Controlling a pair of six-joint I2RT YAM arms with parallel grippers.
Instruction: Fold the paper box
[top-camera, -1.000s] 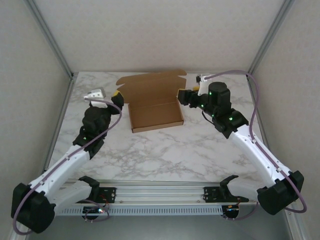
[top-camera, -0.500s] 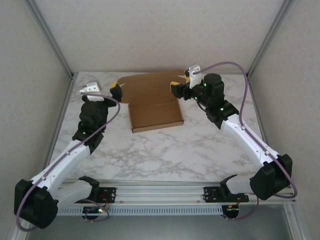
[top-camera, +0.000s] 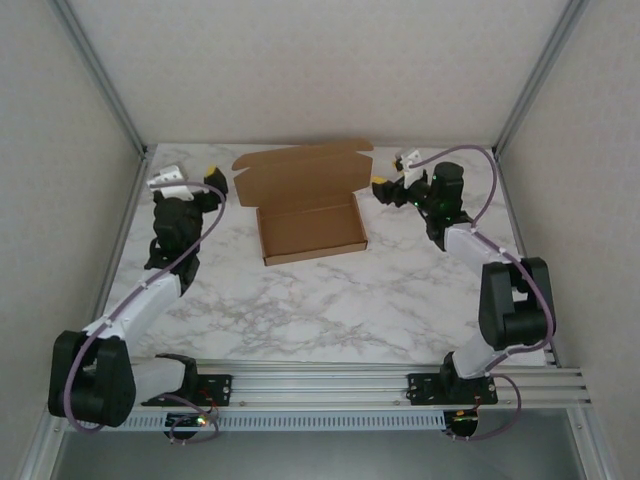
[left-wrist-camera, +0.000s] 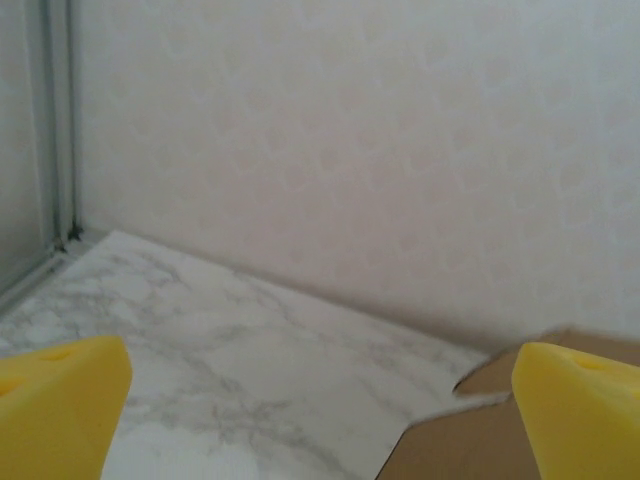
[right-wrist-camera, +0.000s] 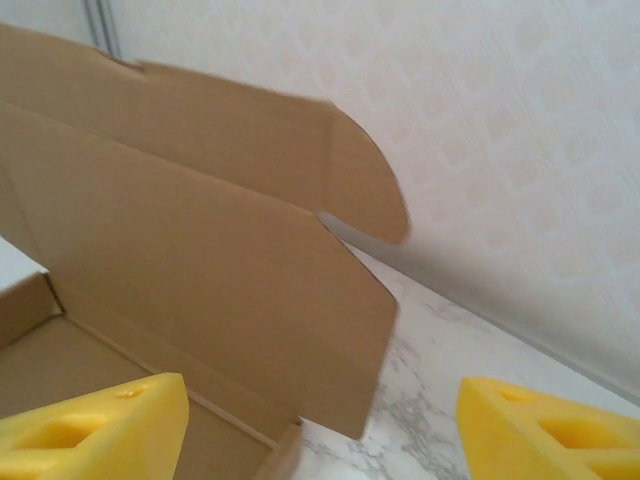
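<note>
The plain brown cardboard paper box (top-camera: 308, 200) sits near the middle of the far edge of the white marbled table (top-camera: 330, 300), tray (top-camera: 312, 232) formed and lid (top-camera: 300, 172) leaning back open. Our left gripper (top-camera: 210, 178) and right gripper (top-camera: 384, 187) stand just beside the lid's ends, both spread wide and holding nothing. We judge closing the lid comes next: we should push both ends evenly over the hinge crease, guiding the rounded side ears (right-wrist-camera: 365, 185) inside the tray.

I see the paper box (top-camera: 310, 230) on the marble table (top-camera: 330, 300), lid open at the back (shallow tray in front). My left gripper (top-camera: 212, 178) hovers near its left side and my right gripper (top-camera: 385, 189) near its right, neither touching it.
</note>
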